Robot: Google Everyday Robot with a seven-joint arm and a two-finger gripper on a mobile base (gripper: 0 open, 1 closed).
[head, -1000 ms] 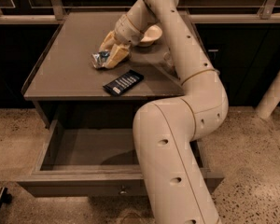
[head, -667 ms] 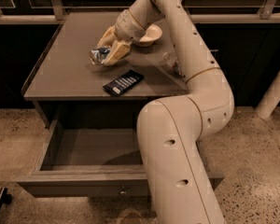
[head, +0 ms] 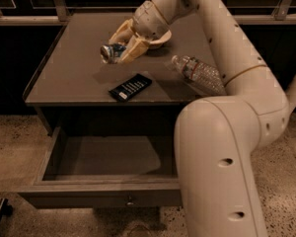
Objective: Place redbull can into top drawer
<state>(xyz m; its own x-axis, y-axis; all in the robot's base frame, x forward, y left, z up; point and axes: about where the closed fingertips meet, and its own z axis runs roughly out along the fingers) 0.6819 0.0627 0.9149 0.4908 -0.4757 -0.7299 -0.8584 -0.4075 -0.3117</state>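
Note:
The redbull can (head: 112, 52) is a slim silver-and-blue can held tilted between my gripper's cream fingers, a shiny round end facing left. My gripper (head: 123, 46) is shut on it and holds it lifted above the cabinet top (head: 69, 78), left of centre. The top drawer (head: 108, 157) is pulled open below the cabinet top; its grey-brown floor is bare, and its front panel carries a small round metal knob (head: 131, 200). My arm's big elbow covers the drawer's right part.
A flat dark-blue snack packet (head: 130, 87) lies near the cabinet top's front edge. A clear plastic water bottle (head: 197, 74) lies on its side at the right. A pale bowl (head: 160, 37) sits behind the gripper. Speckled floor surrounds the cabinet.
My gripper has risen a little off the cabinet top with the can in it, and the arm has shifted slightly right. The packet and drawer have not moved.

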